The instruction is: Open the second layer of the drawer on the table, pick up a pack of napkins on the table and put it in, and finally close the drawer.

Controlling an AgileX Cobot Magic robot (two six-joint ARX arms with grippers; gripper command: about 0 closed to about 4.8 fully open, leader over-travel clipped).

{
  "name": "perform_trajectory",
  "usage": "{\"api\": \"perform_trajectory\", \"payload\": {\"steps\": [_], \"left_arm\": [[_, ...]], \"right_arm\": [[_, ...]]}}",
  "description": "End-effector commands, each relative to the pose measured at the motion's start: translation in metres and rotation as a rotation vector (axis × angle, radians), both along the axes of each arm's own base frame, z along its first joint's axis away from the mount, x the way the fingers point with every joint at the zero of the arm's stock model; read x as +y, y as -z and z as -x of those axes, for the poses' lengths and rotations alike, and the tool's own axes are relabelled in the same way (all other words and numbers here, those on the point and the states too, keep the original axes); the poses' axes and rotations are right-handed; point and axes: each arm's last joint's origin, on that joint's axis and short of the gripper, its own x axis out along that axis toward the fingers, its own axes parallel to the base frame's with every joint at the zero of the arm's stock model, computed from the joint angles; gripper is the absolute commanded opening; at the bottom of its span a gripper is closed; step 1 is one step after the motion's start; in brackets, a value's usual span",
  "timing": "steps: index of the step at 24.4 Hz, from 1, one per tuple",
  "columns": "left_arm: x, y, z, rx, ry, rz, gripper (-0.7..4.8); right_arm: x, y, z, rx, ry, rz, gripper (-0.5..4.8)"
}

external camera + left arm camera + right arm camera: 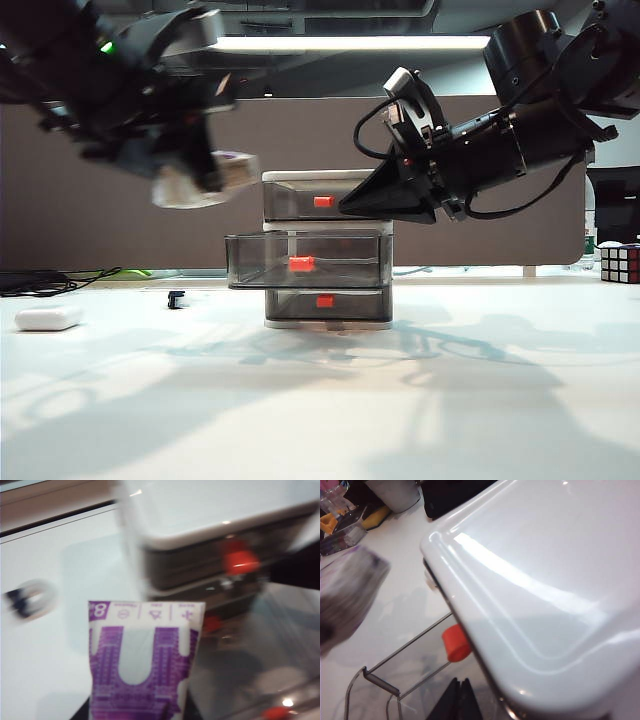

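Readable writing first: in the left wrist view the pack of napkins (145, 660) is showing a white strip w/ a big "8" in a purple box at its corner, then three small symbols too blurred to read; below that, purple print around a pale U-shaped window. No brand name legible. No writing on the drawer (327, 250).

Left gripper (205, 178) is sitting upper left of the exterior frame, blurred, pinching the pack of napkins, which is hanging as a whitish smear at the fingertips, just left of the cabinet's top corner & above the pulled-out tray. In the left wrist view the pack is filling bottom centre, jutting out from the claw; fingers themselves barely showing, only dark bits at the bottom edge.

The second layer (305, 260) is standing open, pulled out toward the camera & offset to the left of the white frame, its red-orange handle at centre front. Top & bottom trays are sitting flush. Nothing visible inside the open tray.

Right gripper (350, 208) is hovering right of centre in the exterior frame, tips pressed together into a dark point, holding nothing, right in front of the top tray. In the right wrist view the tips (459, 700) are showing at bottom centre, closed, beside the cabinet's white lid, w/ a red handle (456, 643) just above them & the blurred pack at left edge.

The table (320, 400) is filling the lower half.
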Motion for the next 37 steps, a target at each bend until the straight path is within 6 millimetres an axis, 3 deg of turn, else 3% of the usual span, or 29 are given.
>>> {"api": "perform_trajectory", "payload": {"steps": [1,11,21,23,25,30,37], "left_arm": [[-0.017,-0.008,0.002,-0.026,0.055,0.023,1.15],[-0.057,0.004,-0.016,0.041,0.135,0.013,1.16],[-0.065,0.017,-0.027,0.045,0.128,0.009,1.22],[-0.066,0.019,-0.028,0.051,0.133,0.008,1.42],[-0.067,0.022,-0.028,0.065,0.146,0.007,2.10],[-0.068,0.026,-0.029,0.082,0.163,0.006,2.88],[-0.067,0.027,-0.028,0.086,0.173,-0.027,3.27]], "right_arm": [[0.001,-0.004,0.000,-0.009,-0.008,-0.015,-0.05],[0.000,-0.007,0.000,-0.016,-0.021,-0.024,-0.05],[-0.014,-0.026,0.000,-0.078,0.017,-0.043,-0.05],[-0.014,-0.029,0.001,-0.091,0.017,-0.047,-0.05],[-0.014,-0.029,0.001,-0.091,0.016,-0.048,-0.05],[-0.014,-0.029,0.001,-0.088,0.015,-0.050,-0.05],[-0.014,-0.029,0.002,-0.083,0.001,-0.056,-0.05]]}}
